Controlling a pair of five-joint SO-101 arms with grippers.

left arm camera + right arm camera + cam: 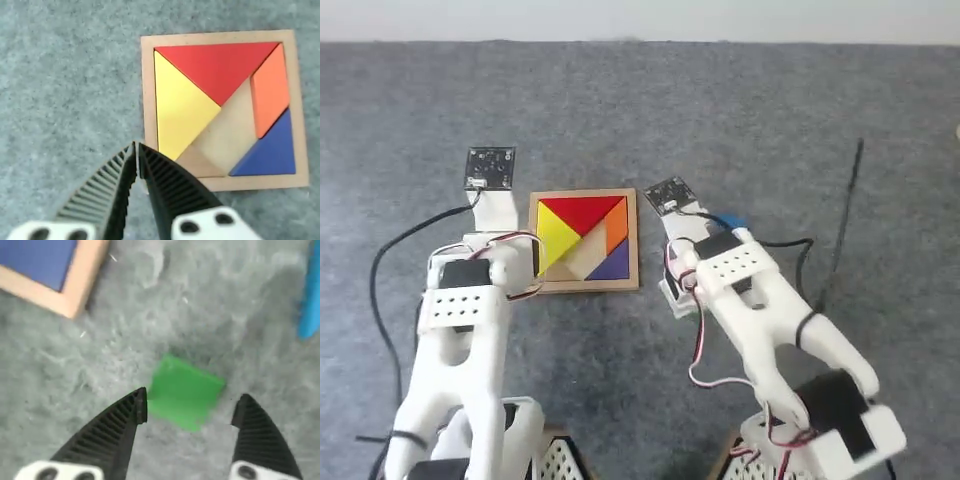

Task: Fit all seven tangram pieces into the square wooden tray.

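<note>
Square wooden tray (585,194) flat on grey carpet (620,100), between the two arms, a little nearer the left arm (465,310) than the right arm (760,300)

Inside the tray, seen from the left wrist:
- red triangle (216,67) along the far edge, point toward the centre
- yellow triangle (176,107) along the side next to the left arm, short edge flush against the red
- orange parallelogram (270,90) against the opposite side, touching the red at its upper end
- dark blue triangle (270,152) in the near corner below the orange, edges touching
- pale wood-coloured patch in the middle and along the near edge; cannot tell bare floor from unpainted piece

Outside the tray:
- green square (184,392) lying flat on the carpet, near the tray corner holding the blue triangle, apart from the rim
- light blue piece (311,300) on the carpet beyond the green square, cut off at the frame edge

Left gripper (136,146): jaws clenched together, nothing between them, tips just by the tray's left rim beside the yellow triangle's lower corner

Right gripper (194,406): jaws released and spread wide, poised over the green square, one fingertip just beside its edge, the other standing clear
</note>
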